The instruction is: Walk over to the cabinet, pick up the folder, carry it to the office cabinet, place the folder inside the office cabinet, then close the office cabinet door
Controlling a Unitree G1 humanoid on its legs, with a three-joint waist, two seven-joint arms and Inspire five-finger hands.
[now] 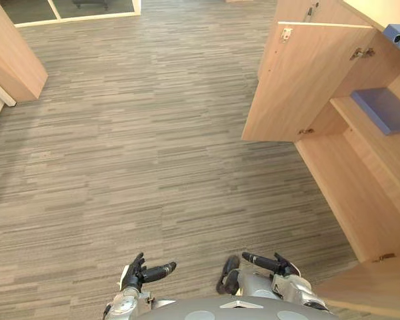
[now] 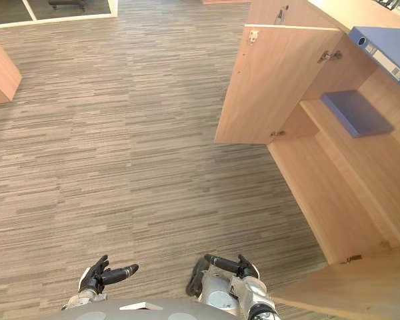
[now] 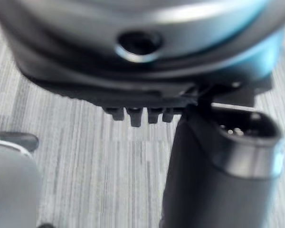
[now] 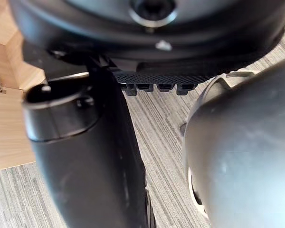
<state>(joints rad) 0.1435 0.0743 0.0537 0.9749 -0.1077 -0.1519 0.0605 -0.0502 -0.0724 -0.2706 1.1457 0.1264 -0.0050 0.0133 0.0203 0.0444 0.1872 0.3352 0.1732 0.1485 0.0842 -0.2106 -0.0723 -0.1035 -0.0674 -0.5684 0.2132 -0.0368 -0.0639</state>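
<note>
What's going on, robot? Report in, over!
Left hand open, empty. Right hand open, empty. Blue folder flat on cabinet shelf, second blue binder on top. Cabinet door wide open, over.

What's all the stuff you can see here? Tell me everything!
office cabinet: one, light wood, on the right.
door: one, light wood, swung open on the office cabinet.
folder: one, blue, lying flat on a shelf inside.
binder: one, blue, on the cabinet's top.
wooden unit: one, light wood, far left.
carpet: one, grey-brown stripes, covering the floor.
left hand: one, dark, low down, open, empty.
right hand: one, dark, low down, open, empty.
</note>
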